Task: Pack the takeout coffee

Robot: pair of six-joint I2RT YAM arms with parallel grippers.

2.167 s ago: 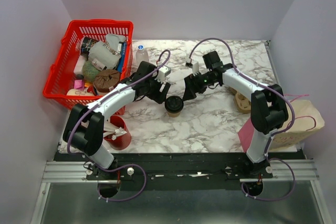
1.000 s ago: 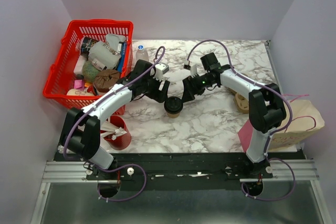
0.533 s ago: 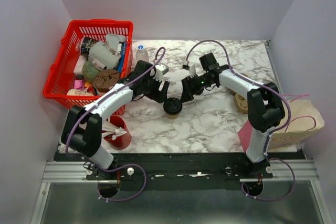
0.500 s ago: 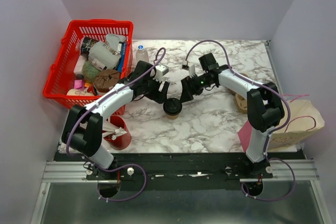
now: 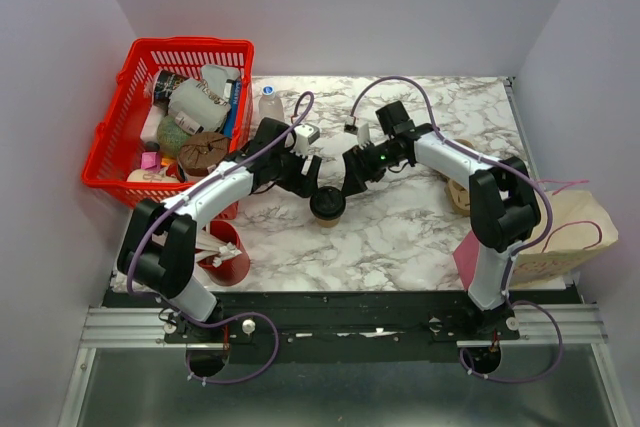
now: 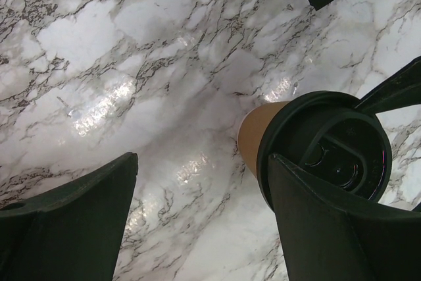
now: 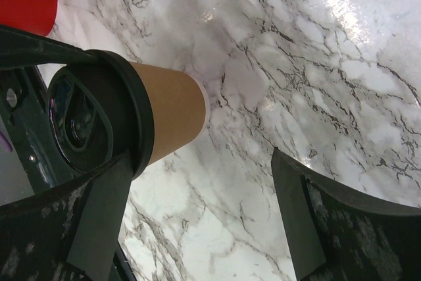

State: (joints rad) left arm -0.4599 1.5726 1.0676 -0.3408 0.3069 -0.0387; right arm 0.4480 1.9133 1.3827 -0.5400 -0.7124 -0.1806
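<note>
The takeout coffee [image 5: 328, 206], a small kraft paper cup with a black lid, stands upright on the marble table [image 5: 400, 237] between both grippers. My left gripper [image 5: 308, 179] is open just behind and left of it. In the left wrist view the cup [image 6: 260, 137] sits at the right, with the gripper's [image 6: 204, 225] right finger [image 6: 342, 228] over its lid. My right gripper [image 5: 351, 178] is open just behind and right of the cup. In the right wrist view the cup [image 7: 170, 111] lies by the left finger [image 7: 99, 218], mostly outside the open gripper [image 7: 200, 212].
A red basket [image 5: 118, 132] full of items stands at the back left. A red cup of white sticks [image 5: 228, 255] is front left. A clear bottle [image 5: 270, 105] stands behind the left arm. The pulp carrier [image 5: 462, 193], paper bag [image 5: 570, 232] and pink card [image 5: 467, 259] are right.
The right gripper has edged closer to the cup, the right arm shifting left. The cup has hardly moved. Both grippers stay open.
</note>
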